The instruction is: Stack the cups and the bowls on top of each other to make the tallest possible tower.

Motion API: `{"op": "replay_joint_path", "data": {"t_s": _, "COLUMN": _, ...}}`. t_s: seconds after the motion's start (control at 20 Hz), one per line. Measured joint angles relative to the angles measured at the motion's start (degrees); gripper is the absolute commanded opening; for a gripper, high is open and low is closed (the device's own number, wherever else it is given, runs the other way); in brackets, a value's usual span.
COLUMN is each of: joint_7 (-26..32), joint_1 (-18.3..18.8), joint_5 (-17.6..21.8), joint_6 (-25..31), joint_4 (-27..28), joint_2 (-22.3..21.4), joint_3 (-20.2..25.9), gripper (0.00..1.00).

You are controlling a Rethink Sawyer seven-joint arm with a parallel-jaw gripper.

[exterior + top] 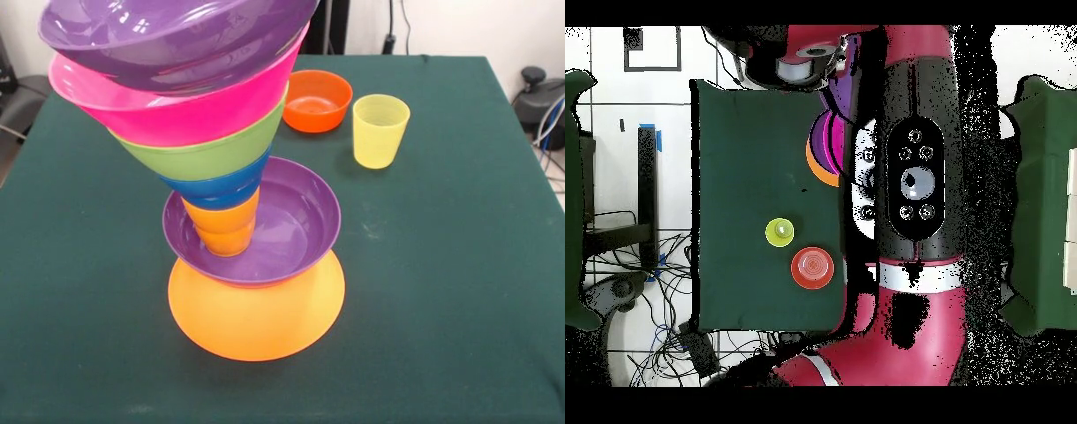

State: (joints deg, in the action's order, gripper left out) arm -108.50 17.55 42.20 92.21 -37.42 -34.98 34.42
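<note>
A leaning tower [231, 168] of plastic tableware stands near the middle of the green table [459, 291]: an upturned yellow-orange bowl [256, 309] at the base, a purple bowl [296, 225] upon it, then an orange cup [225, 225] carrying blue [216, 187], green [203, 157] and pink [168, 110] bowls, each wider than the one below, with a second purple bowl above them. The stack tilts towards the top-left of the front view. Well apart sit a small orange-red bowl [316, 100] and a yellow cup [380, 131], unstacked. Overhead, the red arm [910, 190] covers most of the tower; the gripper cannot be made out clearly, so its fingers cannot be judged. The top-heavy pile could likely topple at any nudge or added piece.
</note>
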Motion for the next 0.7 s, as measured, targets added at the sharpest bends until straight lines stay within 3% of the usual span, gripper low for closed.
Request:
{"op": "replay_joint_path", "data": {"t_s": 0.4, "joint_7": 0.26, "joint_1": -0.72, "joint_5": 4.01, "joint_6": 2.21, "joint_4": 4.54, "joint_2": 2.14, "joint_3": -0.01, "gripper": 0.0}}
{"op": "replay_joint_path", "data": {"t_s": 0.7, "joint_7": 0.28, "joint_1": -0.72, "joint_5": 4.18, "joint_6": 4.19, "joint_4": 5.07, "joint_2": 2.44, "joint_3": -0.16, "gripper": 0.0}}
